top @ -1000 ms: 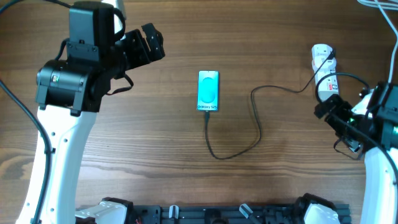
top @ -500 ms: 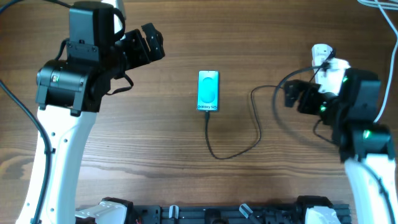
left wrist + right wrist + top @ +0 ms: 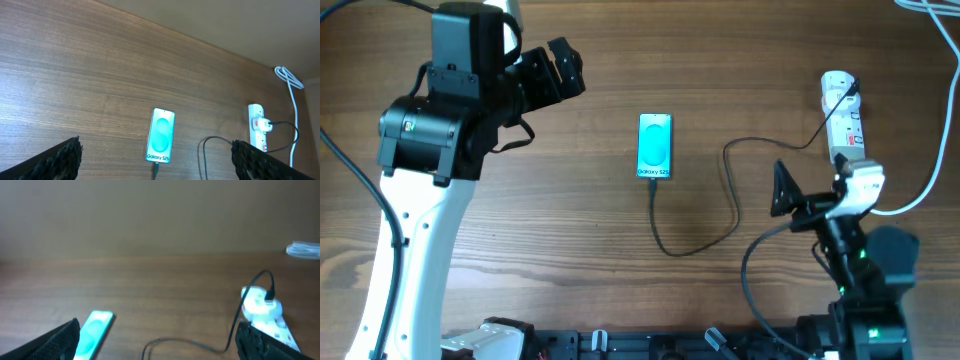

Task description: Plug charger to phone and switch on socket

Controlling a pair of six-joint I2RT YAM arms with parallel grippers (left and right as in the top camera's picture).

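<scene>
The phone lies flat mid-table with its cyan screen up, also seen in the left wrist view and the right wrist view. The charger's thin black cable loops from the phone's near short edge, where its plug tip meets the phone, over to the socket. That white socket lies at the right. My left gripper hangs open, high at the back left, well away from the phone. My right gripper is open, in front of the socket and touching nothing.
A thick white cord runs off from the socket towards the back right corner. A black rail runs along the table's front edge between the arm bases.
The right arm has risen and turned in front of the socket, its gripper now pointing left and away from the socket. The left arm, phone and cable have not moved.
</scene>
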